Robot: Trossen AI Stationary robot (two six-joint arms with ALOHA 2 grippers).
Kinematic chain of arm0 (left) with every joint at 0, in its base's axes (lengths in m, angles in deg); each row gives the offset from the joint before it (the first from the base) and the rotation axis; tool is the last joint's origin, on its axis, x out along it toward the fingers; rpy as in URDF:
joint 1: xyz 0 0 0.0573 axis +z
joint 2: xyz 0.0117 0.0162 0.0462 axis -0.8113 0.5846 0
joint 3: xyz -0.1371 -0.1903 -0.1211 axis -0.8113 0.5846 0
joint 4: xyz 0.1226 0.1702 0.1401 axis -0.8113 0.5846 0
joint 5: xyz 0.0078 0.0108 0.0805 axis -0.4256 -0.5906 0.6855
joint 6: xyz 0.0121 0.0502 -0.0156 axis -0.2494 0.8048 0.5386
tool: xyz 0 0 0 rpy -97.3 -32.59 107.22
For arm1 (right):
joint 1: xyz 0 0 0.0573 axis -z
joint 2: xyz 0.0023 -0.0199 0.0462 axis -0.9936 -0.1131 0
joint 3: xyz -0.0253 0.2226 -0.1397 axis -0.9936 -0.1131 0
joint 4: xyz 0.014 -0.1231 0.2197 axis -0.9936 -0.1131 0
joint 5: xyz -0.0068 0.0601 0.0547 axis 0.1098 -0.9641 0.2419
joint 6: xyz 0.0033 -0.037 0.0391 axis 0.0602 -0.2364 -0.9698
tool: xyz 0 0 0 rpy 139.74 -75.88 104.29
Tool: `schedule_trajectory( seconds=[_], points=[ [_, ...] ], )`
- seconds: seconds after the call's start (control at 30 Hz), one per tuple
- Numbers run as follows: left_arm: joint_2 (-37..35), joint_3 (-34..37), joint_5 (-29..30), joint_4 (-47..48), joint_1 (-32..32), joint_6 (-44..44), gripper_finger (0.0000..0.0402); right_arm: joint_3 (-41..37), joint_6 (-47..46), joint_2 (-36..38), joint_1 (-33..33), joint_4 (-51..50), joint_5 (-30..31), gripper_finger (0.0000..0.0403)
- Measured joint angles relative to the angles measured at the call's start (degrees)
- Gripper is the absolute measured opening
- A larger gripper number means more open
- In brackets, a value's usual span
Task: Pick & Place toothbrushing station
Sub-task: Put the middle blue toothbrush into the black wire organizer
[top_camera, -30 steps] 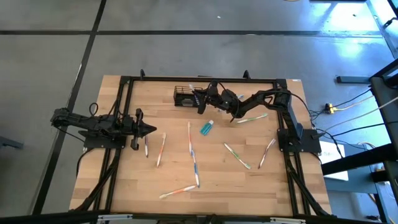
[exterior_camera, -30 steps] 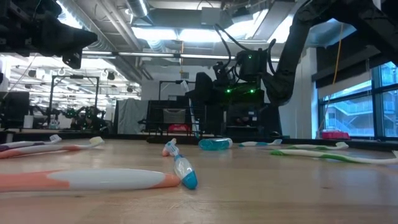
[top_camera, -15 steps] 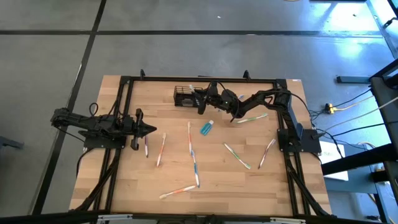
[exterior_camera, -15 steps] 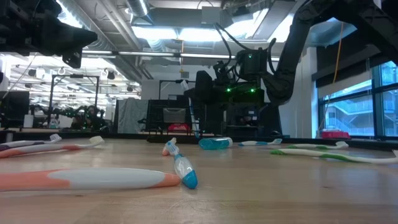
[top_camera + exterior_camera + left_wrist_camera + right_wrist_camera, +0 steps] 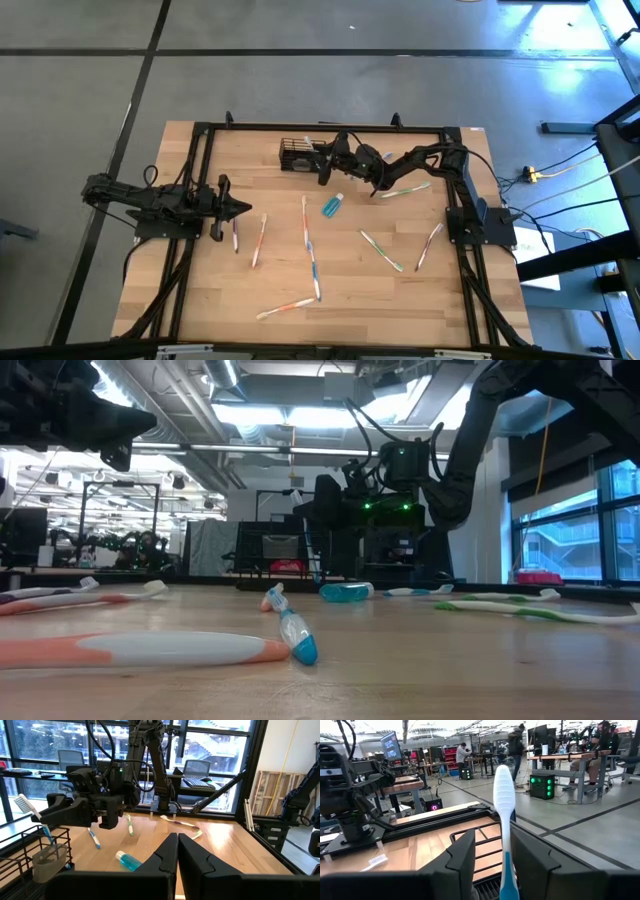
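**Right gripper parted around a brush at the basket**

The right gripper (image 5: 492, 865) hovers over the toothbrushing station (image 5: 296, 153) at the far edge of the tabletop (image 5: 400, 290), its fingers (image 5: 462, 857) parted on either side of an upright white-and-blue toothbrush (image 5: 504, 820) without pressing it. The brush stands in the black wire basket. A teal tube (image 5: 332, 205) lies nearby. The left gripper (image 5: 243, 209) waits fully closed and empty at the left side, beside scattered toothbrushes (image 5: 310, 245).

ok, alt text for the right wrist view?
A white-and-blue toothbrush stands upright between the right end effector's parted fingers, above the black wire basket. Behind lie the wooden table, the left arm and a workshop with people.
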Motion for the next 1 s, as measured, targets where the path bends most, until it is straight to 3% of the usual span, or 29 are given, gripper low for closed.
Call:
schedule_trajectory(
  seconds=[0.7,1.0],
  points=[
    [0.0,0.0,0.0,0.2,0.0,-0.6,0.0006,0.0,-1.3,0.0,-0.1,-0.6,0.1,0.0127],
    [0.0,0.0,0.0,0.2,0.0,-0.6,0.0006,0.0,-1.4,0.5,-0.1,-2.2,-2.4,0.0200]
  ],
)
